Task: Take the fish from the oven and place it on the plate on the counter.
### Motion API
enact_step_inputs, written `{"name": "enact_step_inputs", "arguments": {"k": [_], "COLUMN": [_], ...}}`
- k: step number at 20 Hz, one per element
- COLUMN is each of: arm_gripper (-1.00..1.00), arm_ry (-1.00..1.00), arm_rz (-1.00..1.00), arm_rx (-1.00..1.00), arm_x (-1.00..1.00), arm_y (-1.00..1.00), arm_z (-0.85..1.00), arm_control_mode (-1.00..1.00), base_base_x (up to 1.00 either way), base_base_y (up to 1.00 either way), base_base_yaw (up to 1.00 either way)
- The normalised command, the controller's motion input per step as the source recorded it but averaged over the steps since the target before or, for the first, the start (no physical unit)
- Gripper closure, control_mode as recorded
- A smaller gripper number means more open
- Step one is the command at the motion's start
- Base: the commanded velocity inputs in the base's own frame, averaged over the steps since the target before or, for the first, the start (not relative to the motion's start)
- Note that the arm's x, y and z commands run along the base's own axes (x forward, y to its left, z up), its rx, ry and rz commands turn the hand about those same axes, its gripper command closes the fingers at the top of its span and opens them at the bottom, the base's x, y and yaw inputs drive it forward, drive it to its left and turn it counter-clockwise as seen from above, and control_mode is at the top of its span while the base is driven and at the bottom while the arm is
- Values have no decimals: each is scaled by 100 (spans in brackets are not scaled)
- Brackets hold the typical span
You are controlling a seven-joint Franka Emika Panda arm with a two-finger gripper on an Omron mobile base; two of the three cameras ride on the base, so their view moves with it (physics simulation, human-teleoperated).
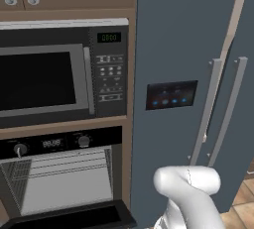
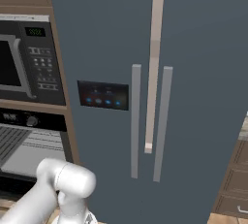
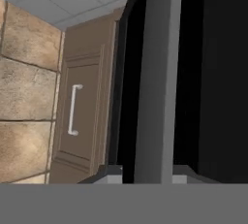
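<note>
The oven (image 1: 64,178) stands open, fish unseen and seemingly still unfetched, while the claw's opening can't be told.

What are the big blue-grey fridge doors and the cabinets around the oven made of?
The fridge doors look like smooth painted or coated metal: flat blue-grey, matte, with pale metal-looking bar handles. The cabinet frame beside the oven looks like brown wood, though no grain shows. All of it is rendered, so this is only how it looks.
</note>
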Motion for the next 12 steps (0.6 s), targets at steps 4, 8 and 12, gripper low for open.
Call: {"name": "enact_step_inputs", "arguments": {"k": [4,8,12], "arm_gripper": [100,100,100], "arm_ry": [6,3,0], "arm_rz": [1,1,0], "arm_rx": [0,0,0], "arm_x": [-39,-31,-13], "arm_y": [13,12,4], "arm_z": [-83,-71,-14], "arm_control_mode": [-100,-100,-100], "base_base_x": [0,0,0], "base_base_y": [0,0,0], "base_base_yaw": [0,0,0]}}
